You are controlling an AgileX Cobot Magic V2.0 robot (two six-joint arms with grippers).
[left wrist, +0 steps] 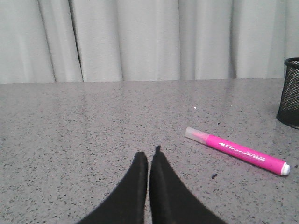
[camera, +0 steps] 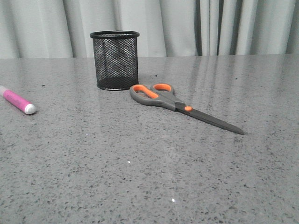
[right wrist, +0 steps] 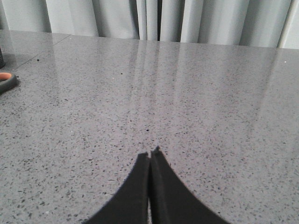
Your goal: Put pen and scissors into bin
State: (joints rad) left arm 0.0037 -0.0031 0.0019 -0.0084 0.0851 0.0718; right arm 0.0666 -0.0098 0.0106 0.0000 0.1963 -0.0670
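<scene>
Grey scissors [camera: 180, 105] flat, blades pointing front-right; left hand [left wrist: 149, 156], right hand [right wrist: 150, 155] closed, empty.

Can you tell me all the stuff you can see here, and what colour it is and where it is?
bin: one, black wire mesh, standing upright toward the back of the table, left of centre in the front view.
scissors: one pair, dark grey with orange inside the loops and an orange dot, lying flat just right of the bin, handles toward it, blades pointing to the front right.
pen: one, pink with a white end, lying flat at the left edge of the front view.
table: one, speckled grey, under everything.
curtain: pale grey, behind the table.
left gripper: one, black, shut, empty, near the pen.
right gripper: one, black, shut, empty, over bare table.
</scene>
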